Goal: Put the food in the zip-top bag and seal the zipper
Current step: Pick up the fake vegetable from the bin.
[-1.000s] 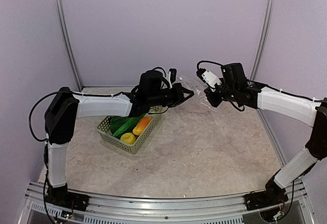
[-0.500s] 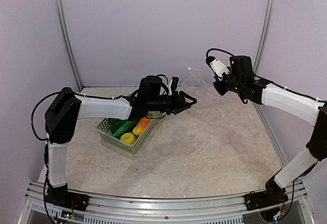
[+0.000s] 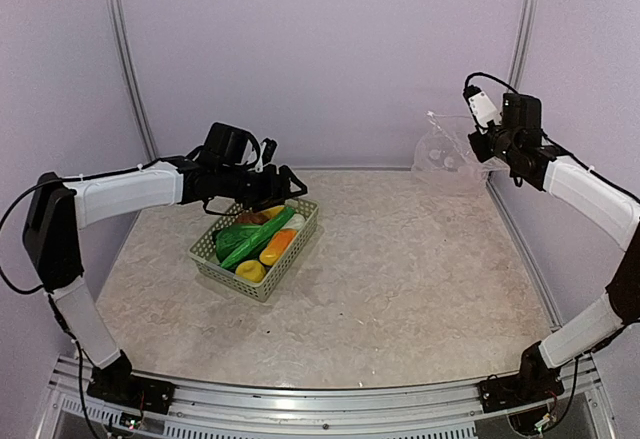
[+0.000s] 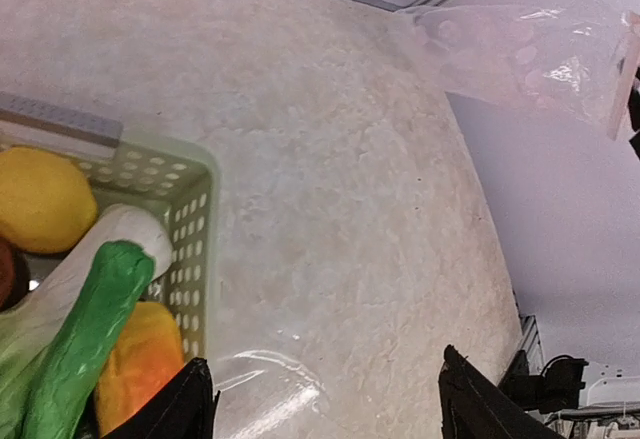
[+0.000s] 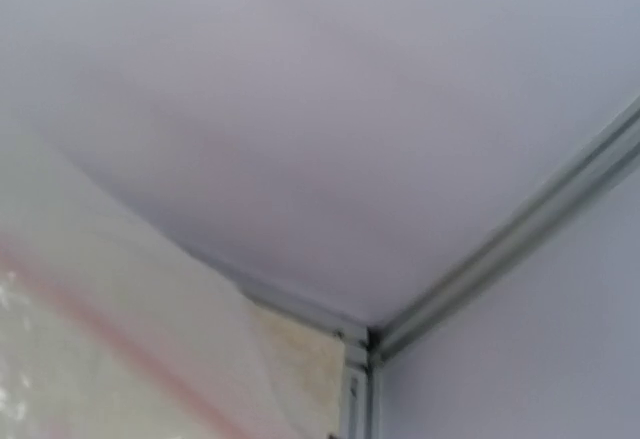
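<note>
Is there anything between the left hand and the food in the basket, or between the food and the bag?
Nothing visible. The left hand is open above the basket, where the food lies uncovered. Only bare table lies between it and the bag, which the right hand holds up at the far right.

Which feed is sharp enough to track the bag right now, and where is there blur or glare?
Top external: evenly lit and sharp, but the zip-top bag shows only as faint glints against the lilac wall. Left wrist: fairly sharp on the basket, the bag clearly outlined at upper right, a curved bright reflection low in frame. Right wrist: out of focus, with milky film filling the lower left.
</note>
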Controlling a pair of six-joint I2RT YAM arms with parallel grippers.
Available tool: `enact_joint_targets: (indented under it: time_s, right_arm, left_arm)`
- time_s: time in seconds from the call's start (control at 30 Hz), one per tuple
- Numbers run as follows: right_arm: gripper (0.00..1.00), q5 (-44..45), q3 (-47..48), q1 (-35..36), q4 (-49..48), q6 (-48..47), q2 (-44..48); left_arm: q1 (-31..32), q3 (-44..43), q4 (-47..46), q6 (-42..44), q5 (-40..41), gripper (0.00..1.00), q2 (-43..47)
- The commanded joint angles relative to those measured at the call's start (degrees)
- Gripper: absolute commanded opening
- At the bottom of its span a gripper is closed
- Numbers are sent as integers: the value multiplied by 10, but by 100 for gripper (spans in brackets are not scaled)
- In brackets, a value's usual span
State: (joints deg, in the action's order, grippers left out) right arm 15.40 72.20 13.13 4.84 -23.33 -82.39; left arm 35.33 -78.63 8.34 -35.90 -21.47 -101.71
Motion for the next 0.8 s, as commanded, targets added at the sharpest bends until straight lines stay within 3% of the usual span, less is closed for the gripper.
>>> enact_joint_targets:
  time_s: [0.0,0.13,0.3,0.77]
  right_arm:
    - [0,-66,-42,11,1,27,29]
    - [0,-207,-113,51,45,35,-2]
    - [0,-338,-128,63,93,51,-67]
    - [0,-384,-144,63,84,43,-50]
  left_arm:
    - [-19,34,179,86,62,73,38]
    - [-35,5,240,110,62,71,23]
    - [-33,-60,285,128,48,68,-35]
    - [-19,-228,393,191,183,60,-150]
